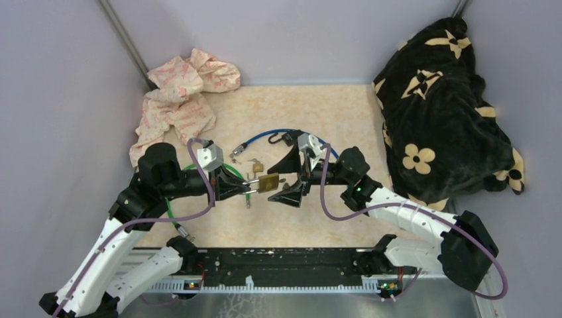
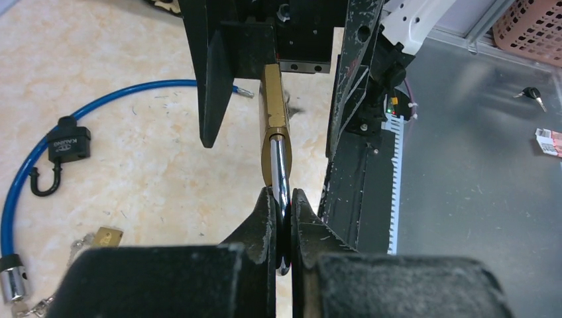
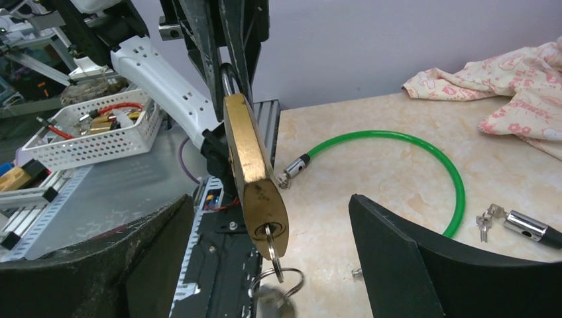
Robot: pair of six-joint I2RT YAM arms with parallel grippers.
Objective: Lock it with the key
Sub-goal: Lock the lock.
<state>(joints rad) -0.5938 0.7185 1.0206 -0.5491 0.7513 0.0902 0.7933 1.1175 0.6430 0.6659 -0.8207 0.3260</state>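
A brass padlock (image 1: 268,183) hangs in the air between the two arms. My left gripper (image 2: 283,193) is shut on its steel shackle (image 2: 281,165), and the brass body (image 2: 274,112) points away from it. In the right wrist view the padlock (image 3: 252,165) shows its keyhole end, with the key (image 3: 270,240) in the keyhole, edge-on. Key rings (image 3: 278,278) dangle below it. My right gripper (image 3: 270,199) is open, its fingers (image 3: 391,252) wide on either side of the padlock's key end and touching nothing.
A blue cable lock (image 1: 278,134) lies behind the grippers and a green cable lock (image 3: 424,152) by the left arm. A small brass padlock (image 1: 257,165) and loose keys (image 3: 487,218) lie on the table. A pink cloth (image 1: 182,99) is back left, a black flowered blanket (image 1: 444,106) right.
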